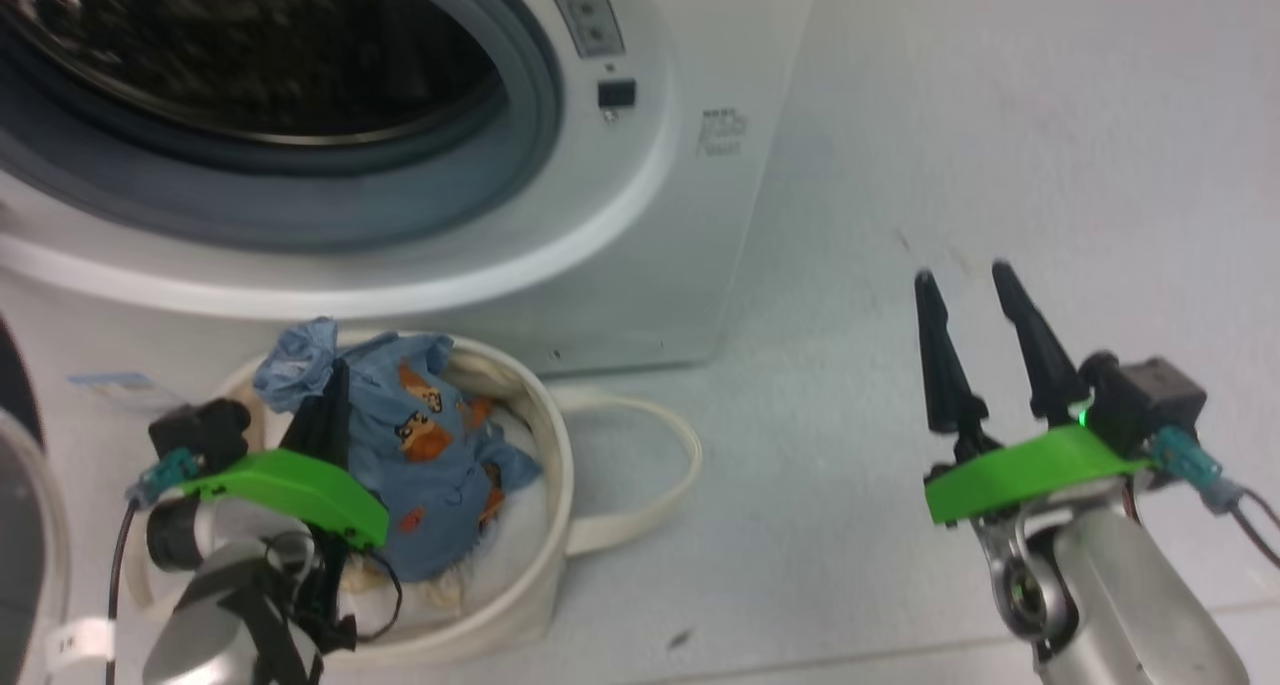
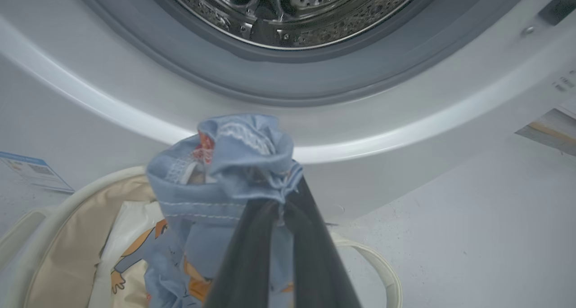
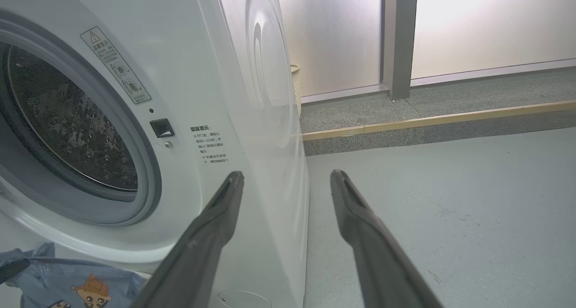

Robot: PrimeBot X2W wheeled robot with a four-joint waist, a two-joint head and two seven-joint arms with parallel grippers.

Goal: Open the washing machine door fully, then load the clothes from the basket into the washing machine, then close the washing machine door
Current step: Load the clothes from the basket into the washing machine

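Observation:
The washing machine point(image 1: 640, 215) stands with its drum point(image 1: 250, 45) open at the upper left of the head view. A slice of the washing machine door point(image 1: 25, 525) shows at the far left edge. Below the opening sits the cream basket point(image 1: 555, 435). My left gripper point(image 1: 335, 375) is shut on a bunched fold of the clothes, a light blue cartoon-print garment point(image 1: 420, 435), lifted slightly above the basket rim. In the left wrist view the left gripper point(image 2: 283, 200) pinches that garment point(image 2: 234, 164) below the drum point(image 2: 288, 11). My right gripper point(image 1: 965, 275) is open over bare floor, right of the machine.
A basket loop handle point(image 1: 660, 465) lies on the grey floor point(image 1: 900, 565). A blue label sticker point(image 1: 110, 385) is on the machine's lower front. In the right wrist view a raised step with a wooden strip point(image 3: 427, 119) runs behind the machine, beside a woven bin point(image 3: 295, 83).

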